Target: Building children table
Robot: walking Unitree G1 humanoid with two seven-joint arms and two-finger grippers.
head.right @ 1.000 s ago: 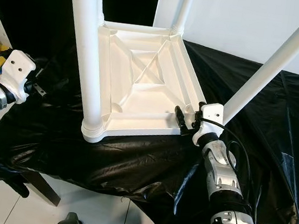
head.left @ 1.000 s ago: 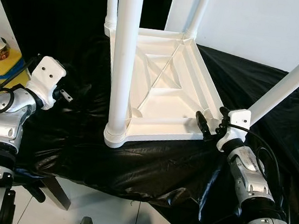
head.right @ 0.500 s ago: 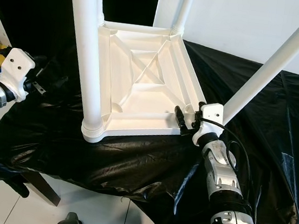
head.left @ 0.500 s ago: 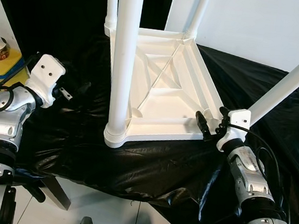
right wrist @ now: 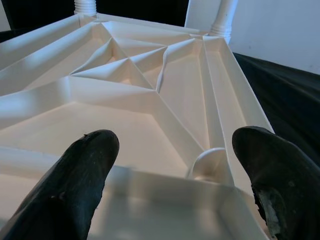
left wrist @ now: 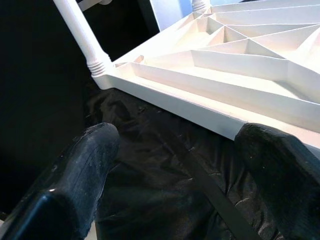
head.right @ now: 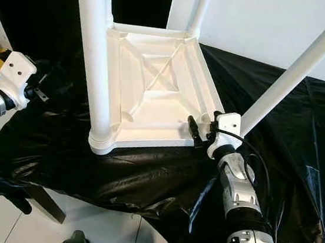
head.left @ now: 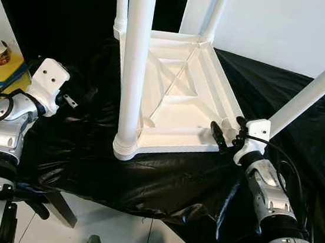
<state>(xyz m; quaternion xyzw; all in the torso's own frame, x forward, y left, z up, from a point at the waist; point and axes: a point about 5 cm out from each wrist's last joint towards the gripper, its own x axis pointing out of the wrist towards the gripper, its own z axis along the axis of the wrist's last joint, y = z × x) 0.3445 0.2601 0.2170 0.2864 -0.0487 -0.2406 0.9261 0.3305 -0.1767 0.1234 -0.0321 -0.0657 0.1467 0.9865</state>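
We see the white table lying upside down on a black sheet, four legs screwed in and standing up. Our right hand, fingers apart, hovers over the near right corner. Our left hand, fingers apart, sits beside the table's opposite edge.

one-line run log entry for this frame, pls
stage: leg fitting | tabletop: upside down on black sheet, four legs in | right gripper: open at near right corner | left gripper: open, beside tabletop
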